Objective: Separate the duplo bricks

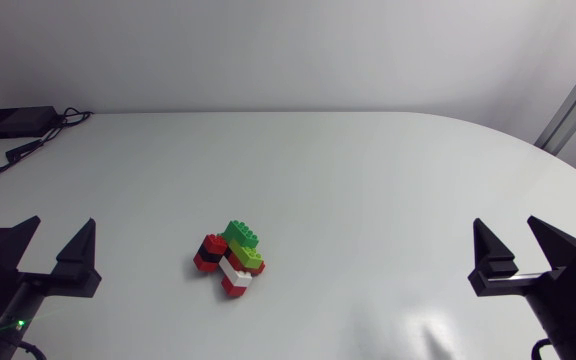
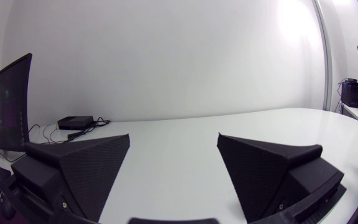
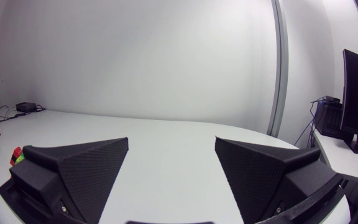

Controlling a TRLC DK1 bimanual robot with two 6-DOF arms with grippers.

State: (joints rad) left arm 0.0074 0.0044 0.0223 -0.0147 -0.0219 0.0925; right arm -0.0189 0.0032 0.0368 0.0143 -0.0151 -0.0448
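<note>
Duplo bricks (image 1: 230,258): one joined clump of red, green and white pieces lying on the white table (image 1: 368,170); nothing split off yet.
Left gripper (image 1: 64,225): well to the clump's left, fingers spread wide, nothing between them.
Right gripper (image 1: 506,225): well to the clump's right, farther from it than the left; fingers apart, empty.
Why so placed: the arms flank the clump, probably because pulling bricks apart needs a grip from each side.
Stage: judged not begun.
Risk: the clump lies tilted and may slide if only one gripper pushes it.

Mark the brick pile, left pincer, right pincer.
brick pile (image 1: 230,256), head view, middle of the pile
left pincer (image 1: 65,221), head view, midway between fingertips
right pincer (image 1: 504,221), head view, midway between fingertips
</note>
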